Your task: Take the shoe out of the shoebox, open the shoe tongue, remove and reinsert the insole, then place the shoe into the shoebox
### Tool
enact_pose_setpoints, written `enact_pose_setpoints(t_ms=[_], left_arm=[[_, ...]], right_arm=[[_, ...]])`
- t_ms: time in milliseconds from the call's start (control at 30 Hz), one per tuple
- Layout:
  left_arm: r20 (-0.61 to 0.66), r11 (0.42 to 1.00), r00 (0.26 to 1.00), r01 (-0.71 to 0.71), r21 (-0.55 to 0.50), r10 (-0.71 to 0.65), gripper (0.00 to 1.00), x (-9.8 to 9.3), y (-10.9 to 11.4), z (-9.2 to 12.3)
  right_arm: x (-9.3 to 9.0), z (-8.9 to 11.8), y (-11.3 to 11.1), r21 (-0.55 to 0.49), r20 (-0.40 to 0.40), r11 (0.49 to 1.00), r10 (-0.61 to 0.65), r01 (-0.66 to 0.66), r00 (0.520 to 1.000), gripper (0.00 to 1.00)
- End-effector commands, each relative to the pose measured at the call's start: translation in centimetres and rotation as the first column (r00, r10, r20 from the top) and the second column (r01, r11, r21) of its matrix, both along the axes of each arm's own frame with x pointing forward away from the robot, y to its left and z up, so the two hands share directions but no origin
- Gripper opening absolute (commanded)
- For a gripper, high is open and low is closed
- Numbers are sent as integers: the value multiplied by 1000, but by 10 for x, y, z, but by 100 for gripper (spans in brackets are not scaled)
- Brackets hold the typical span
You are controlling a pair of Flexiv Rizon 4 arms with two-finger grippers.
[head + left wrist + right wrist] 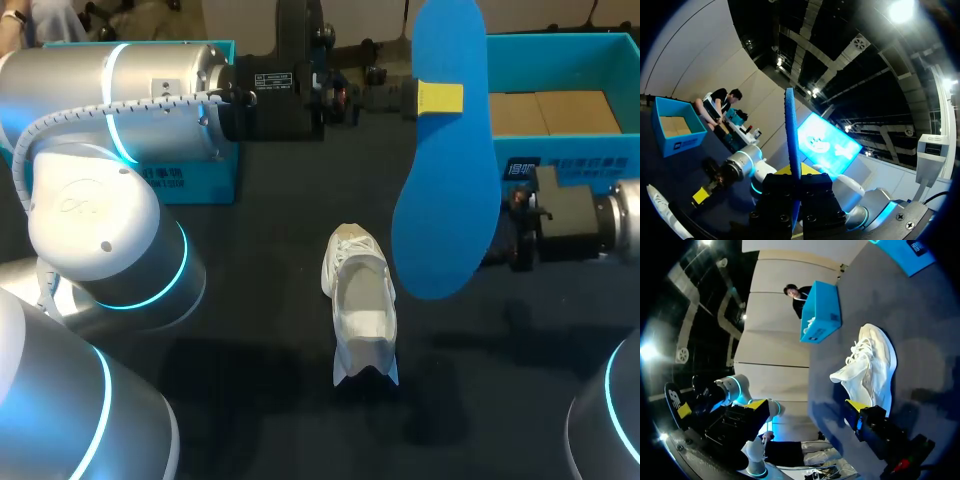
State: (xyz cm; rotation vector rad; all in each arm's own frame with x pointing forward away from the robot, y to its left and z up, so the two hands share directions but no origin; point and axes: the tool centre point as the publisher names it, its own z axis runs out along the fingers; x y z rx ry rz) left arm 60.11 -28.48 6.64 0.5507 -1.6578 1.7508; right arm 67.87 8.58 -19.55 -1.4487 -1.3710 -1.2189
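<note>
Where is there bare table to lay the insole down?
Bare table lies between the shoe and my left arm, and nearer me than the shoe. Crowded right of the shoe: the insole hangs there from the left gripper, right gripper beside it.

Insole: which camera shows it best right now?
Head view: the insole shows its whole blue face, clamped in the left end effector. Left wrist view sees only its thin edge; right wrist view shows it small and distant.

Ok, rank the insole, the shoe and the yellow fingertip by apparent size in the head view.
1. insole, raised nearer the camera, so its lead is unsure.
2. shoe.
3. yellow fingertip.
</note>
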Motion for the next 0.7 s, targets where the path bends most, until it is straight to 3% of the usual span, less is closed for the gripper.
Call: enact_pose_setpoints(t_ms=[33,233,700], left_arm=[[0,1000,1000,-3,1,3,0,-2,0,-1],[0,1000,1000,-3,1,3,0,-2,0,-1],[0,1000,1000,-3,1,3,0,-2,0,-1]], right_arm=[[-1,0,1,-2,-1,1000,-3,3,1000,100],[13,5,-2,96,43,994,-64,59,997,100],[34,48,-3,93,72,994,-57,51,996,100]])
